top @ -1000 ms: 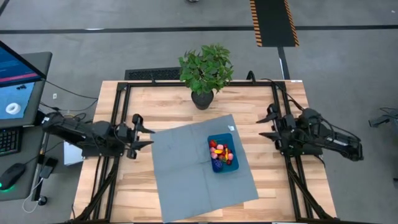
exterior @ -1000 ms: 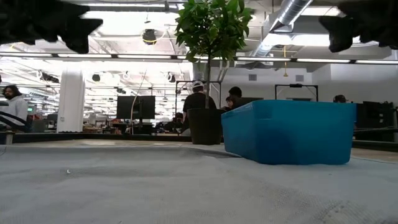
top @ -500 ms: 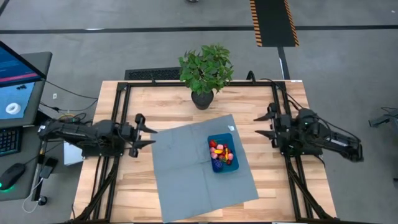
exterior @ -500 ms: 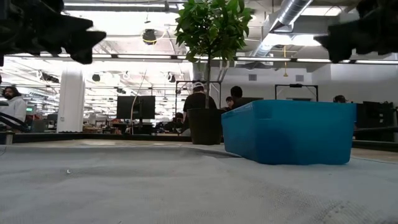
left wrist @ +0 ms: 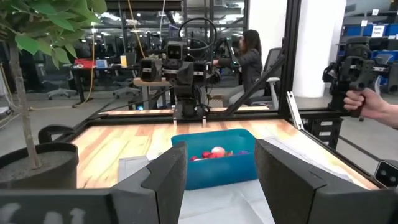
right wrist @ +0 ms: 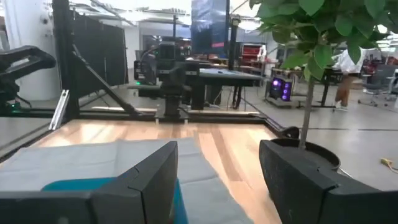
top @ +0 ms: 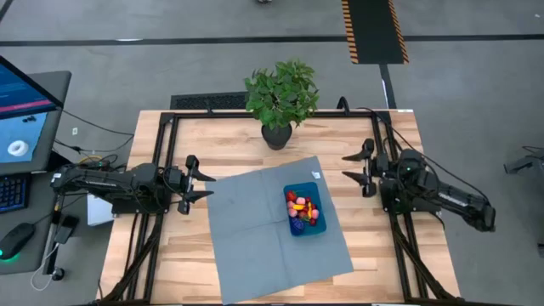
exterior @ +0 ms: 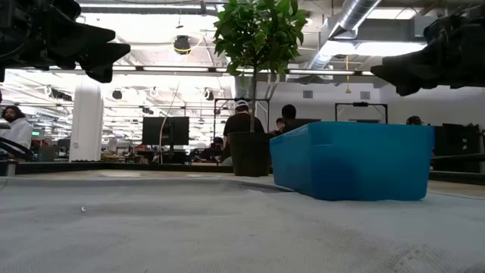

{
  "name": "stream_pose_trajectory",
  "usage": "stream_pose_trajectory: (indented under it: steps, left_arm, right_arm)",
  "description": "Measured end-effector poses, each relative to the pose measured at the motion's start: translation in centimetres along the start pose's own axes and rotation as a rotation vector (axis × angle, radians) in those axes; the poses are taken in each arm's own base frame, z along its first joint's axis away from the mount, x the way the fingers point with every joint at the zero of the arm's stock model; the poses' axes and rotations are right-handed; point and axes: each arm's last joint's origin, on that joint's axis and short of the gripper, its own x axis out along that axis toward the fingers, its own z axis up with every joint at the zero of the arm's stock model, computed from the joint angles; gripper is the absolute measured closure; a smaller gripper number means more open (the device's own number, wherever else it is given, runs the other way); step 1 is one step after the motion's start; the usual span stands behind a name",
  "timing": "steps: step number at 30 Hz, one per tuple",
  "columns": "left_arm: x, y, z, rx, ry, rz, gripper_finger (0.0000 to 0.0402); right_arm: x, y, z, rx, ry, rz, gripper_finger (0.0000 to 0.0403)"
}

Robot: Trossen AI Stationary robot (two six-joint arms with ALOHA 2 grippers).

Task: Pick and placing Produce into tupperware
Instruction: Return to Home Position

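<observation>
Now the tupperware (top: 299, 187), holding produce (top: 302, 208), runs lengthwise toward the plant (top: 282, 93); left pincer (top: 204, 185) and right pincer (top: 347, 167) gape empty.

an open-plan robotics lab: bare grey concrete floor (top: 170, 51) with a black-and-yellow hazard strip (top: 374, 30), exposed ceiling ducts (exterior: 345, 23) and strip lights (exterior: 174, 70), people (exterior: 240, 125) at desks with monitors (exterior: 163, 130), and a black metal frame (top: 344, 111) around the wooden table (top: 229, 140).
</observation>
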Motion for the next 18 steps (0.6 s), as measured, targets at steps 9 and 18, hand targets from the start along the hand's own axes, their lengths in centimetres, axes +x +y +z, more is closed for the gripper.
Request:
stream_pose_trajectory:
  steps: [9,18]
  left_arm:
    - [0.0,0.2,-0.7,-0.042,0.071,0.055,0.0223]
    - [-0.3,0.7,-1.9,-0.125,0.179,0.246,0.0223]
  right_arm:
    - [-0.1,-0.7,-0.3,0.067,0.035,-0.107,0.0154]
    - [-0.1,-0.6,-0.3,0.072,0.033,-0.102,0.0154]
